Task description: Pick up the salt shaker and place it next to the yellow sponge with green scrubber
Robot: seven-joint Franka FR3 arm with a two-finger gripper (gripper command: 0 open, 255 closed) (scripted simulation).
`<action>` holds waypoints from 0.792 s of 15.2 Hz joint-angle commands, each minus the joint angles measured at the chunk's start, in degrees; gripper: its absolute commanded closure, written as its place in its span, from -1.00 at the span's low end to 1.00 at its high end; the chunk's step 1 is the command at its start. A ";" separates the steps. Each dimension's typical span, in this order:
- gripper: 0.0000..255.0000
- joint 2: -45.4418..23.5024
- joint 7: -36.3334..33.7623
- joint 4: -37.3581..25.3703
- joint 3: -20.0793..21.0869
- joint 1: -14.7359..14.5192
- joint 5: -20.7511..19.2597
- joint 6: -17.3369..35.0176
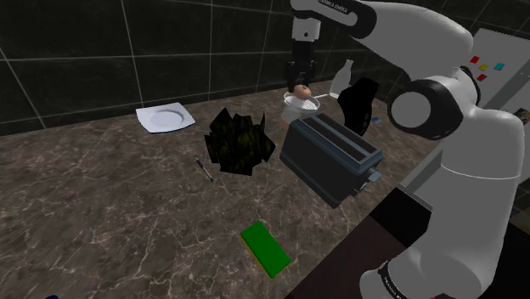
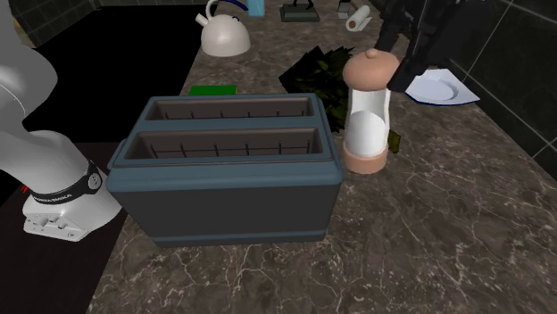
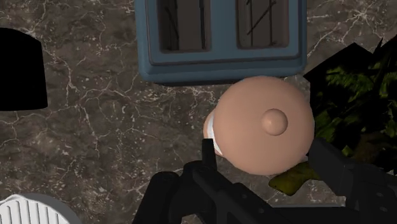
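The salt shaker (image 2: 367, 116) has a tan cap, a pale body and a tan base. It stands upright on the dark marble counter just behind the blue-grey toaster (image 1: 331, 157). My gripper (image 3: 264, 153) comes down over its top, one finger against each side of the cap (image 3: 267, 124), not yet shut on it. In the shoulder view the gripper (image 1: 299, 83) hangs right over the shaker (image 1: 301, 102). A flat green sponge (image 1: 265, 248) lies near the counter's front edge, well away from the shaker, and shows beyond the toaster as the sponge (image 2: 212, 89).
A dark leafy clump (image 1: 240, 140) sits beside the toaster, between shaker and sponge. A white plate (image 1: 166, 117), a small utensil (image 1: 205, 170), a white bottle (image 1: 342, 76) and a black object (image 1: 361, 102) lie around. A white kettle (image 2: 223, 34) stands far off.
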State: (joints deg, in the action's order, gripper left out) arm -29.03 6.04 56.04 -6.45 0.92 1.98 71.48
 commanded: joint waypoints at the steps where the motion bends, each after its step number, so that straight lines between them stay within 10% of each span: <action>1: 1.00 5.63 -1.09 7.12 0.14 -1.26 -0.37 1.54; 12: 1.00 29.48 -7.99 31.07 2.66 -6.03 -1.30 1.76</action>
State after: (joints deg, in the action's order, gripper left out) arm -1.55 -1.33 85.53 -4.06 -4.79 0.69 73.65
